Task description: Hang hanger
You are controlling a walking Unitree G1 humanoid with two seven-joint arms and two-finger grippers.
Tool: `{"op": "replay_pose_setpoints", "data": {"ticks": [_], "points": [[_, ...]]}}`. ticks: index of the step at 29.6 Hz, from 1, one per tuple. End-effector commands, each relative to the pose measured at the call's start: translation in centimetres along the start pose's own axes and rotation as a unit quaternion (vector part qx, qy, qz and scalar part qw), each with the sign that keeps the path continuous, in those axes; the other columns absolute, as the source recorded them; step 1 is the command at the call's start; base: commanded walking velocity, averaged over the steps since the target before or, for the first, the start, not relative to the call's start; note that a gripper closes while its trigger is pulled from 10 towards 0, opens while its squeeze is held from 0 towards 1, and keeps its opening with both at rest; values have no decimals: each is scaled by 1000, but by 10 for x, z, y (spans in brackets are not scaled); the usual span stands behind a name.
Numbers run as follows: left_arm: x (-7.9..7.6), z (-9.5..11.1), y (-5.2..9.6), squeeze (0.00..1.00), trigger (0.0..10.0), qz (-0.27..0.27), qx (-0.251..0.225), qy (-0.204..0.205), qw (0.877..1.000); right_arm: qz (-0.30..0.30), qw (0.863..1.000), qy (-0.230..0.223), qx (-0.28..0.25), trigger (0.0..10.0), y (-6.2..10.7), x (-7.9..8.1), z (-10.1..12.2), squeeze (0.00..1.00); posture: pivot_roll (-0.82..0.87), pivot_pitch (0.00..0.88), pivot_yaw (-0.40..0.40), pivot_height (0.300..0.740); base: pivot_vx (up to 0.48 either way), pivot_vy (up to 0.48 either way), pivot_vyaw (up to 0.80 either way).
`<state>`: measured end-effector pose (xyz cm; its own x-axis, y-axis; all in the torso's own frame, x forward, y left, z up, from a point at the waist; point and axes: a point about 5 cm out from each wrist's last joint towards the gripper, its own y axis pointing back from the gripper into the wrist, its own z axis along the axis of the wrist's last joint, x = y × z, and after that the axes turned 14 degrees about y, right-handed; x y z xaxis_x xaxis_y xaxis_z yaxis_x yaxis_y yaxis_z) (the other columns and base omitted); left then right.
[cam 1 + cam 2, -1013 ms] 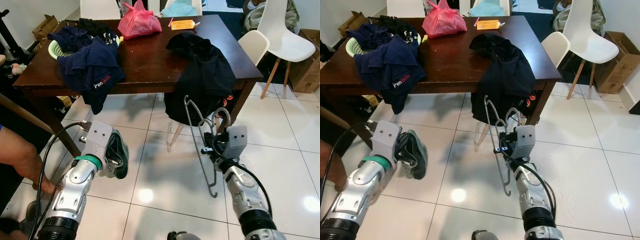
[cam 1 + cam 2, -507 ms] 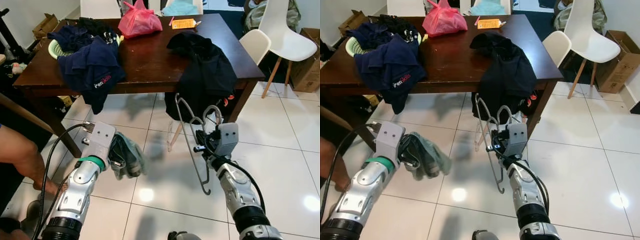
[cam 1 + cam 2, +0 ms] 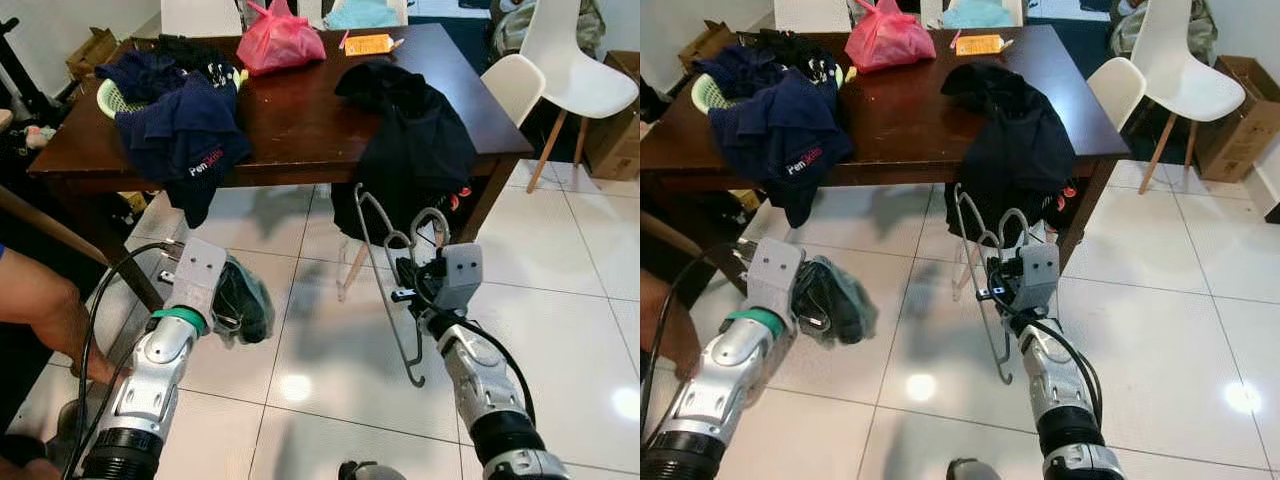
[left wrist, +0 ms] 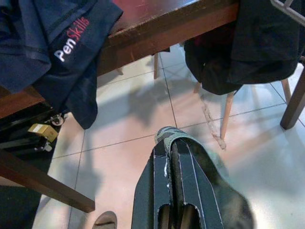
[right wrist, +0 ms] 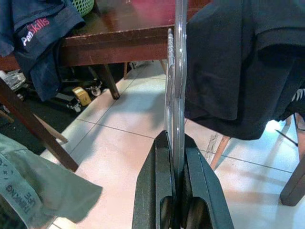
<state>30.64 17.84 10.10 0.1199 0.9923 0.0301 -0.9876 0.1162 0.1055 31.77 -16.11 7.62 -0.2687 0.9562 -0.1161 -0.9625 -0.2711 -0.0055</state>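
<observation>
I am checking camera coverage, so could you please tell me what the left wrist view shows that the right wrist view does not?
Left wrist view alone: the left gripper, jaws shut on the grey-green garment.

Right wrist view alone: the right gripper, jaws shut on the metal hanger, plus a green basket.

Both: the dark wooden table, the navy PenSkills shirt and the black garment.

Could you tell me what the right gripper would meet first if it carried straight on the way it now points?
Probably the black garment hanging off the table's edge, ahead of the right gripper and its hanger; depth is unclear.

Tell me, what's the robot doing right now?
Right end effector shut on hanger. Left end effector shut on cloth. Table with clothes ahead.
</observation>
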Motion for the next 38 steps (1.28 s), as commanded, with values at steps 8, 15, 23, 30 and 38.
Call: {"op": "replay_pose_setpoints", "data": {"ticks": [8, 15, 23, 30, 38], "points": [[5, 5, -3, 0, 10000, 12, -9, 0, 1000, 3, 1000, -2, -12, 10000, -7, -1, 9, 0, 11, 10, 65, 740, 0, 0, 0], [5, 6, -3, 0, 10000, 9, -13, -4, 1000, -6, 1000, -3, -11, 10000, -9, -5, 10, 0, 14, 18, 57, 740, 0, 0, 0], [14, 4, 3, 0, 10000, 21, -11, -1, 1000, 1, 1000, 10, -2, 10000, 2, -4, 0, 0, 32, 8, 69, 740, 0, 0, 0], [17, 3, 12, 0, 10000, -4, -1, -21, 1000, 22, 999, 33, -6, 10000, 11, -4, -2, 0, 35, 23, 71, 740, 0, 0, 0], [18, 51, -7, 0, 10000, -59, -39, -43, 997, 193, 975, 58, -96, 10000, 18, 6, 49, 0, 15, 22, 87, 740, 0, 0, 0]]}}
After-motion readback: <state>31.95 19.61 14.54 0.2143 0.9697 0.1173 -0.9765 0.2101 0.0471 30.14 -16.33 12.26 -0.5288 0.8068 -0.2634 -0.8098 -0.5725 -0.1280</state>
